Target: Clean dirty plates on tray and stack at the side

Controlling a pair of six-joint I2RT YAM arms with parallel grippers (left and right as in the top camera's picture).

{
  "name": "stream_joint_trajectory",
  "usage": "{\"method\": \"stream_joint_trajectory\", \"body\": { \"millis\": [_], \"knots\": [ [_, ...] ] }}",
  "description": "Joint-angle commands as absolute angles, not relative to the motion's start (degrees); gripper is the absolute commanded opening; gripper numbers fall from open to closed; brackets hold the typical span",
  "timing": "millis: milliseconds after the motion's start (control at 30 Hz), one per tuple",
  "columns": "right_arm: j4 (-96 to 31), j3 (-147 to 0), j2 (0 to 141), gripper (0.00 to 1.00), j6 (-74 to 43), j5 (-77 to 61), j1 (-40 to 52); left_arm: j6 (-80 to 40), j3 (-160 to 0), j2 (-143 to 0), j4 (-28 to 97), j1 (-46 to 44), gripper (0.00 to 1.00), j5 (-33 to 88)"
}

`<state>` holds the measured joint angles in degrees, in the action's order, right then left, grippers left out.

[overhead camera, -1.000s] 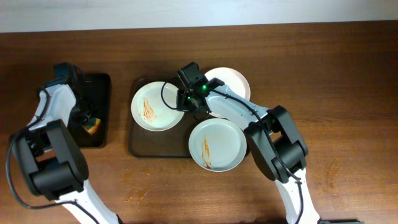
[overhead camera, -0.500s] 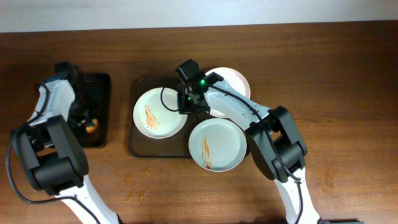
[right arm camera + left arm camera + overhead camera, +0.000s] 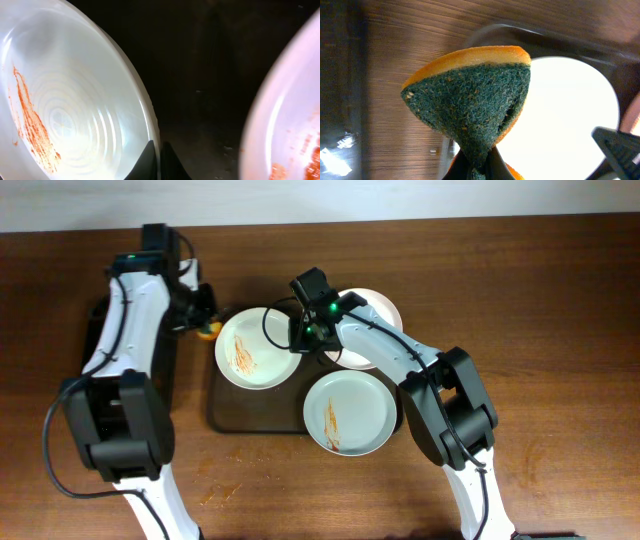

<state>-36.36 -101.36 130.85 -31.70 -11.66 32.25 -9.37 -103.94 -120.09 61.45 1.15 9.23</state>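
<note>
Three dirty white plates sit on the dark tray (image 3: 250,418): a left plate (image 3: 255,350) with orange streaks, a back right plate (image 3: 378,315) and a front plate (image 3: 348,412). My right gripper (image 3: 299,345) is shut on the left plate's right rim (image 3: 152,122); the back right plate's edge (image 3: 270,120) shows beside it. My left gripper (image 3: 203,328) is shut on a green and orange sponge (image 3: 475,97), held just left of the left plate (image 3: 570,120) at the tray's back left corner.
A smaller black tray (image 3: 100,330) lies at the far left under my left arm. Bare wooden table (image 3: 560,330) surrounds the trays.
My left gripper has lifted the sponge off the black tray and carried it right to the left plate's edge. My right gripper keeps its hold on that plate's rim.
</note>
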Motion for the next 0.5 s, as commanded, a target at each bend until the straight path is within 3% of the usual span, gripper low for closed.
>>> {"method": "stream_joint_trajectory", "body": {
  "millis": [0, 300, 467],
  "knots": [
    [-35.70, -102.30, 131.63, 0.04, -32.67, -13.47, 32.21, -8.32, -101.03, -122.58, 60.47, -2.35, 0.01, 10.76],
    [-35.57, -102.30, 131.63, 0.04, -32.64, -13.52, 32.16, -10.41, -92.79, -126.63, 56.25, -5.76, 0.01, 10.76],
    [-35.73, -102.30, 131.63, 0.04, -32.62, -13.50, 32.16, -11.53, -92.53, -126.63, 64.14, -5.76, 0.01, 15.66]
  ]
}}
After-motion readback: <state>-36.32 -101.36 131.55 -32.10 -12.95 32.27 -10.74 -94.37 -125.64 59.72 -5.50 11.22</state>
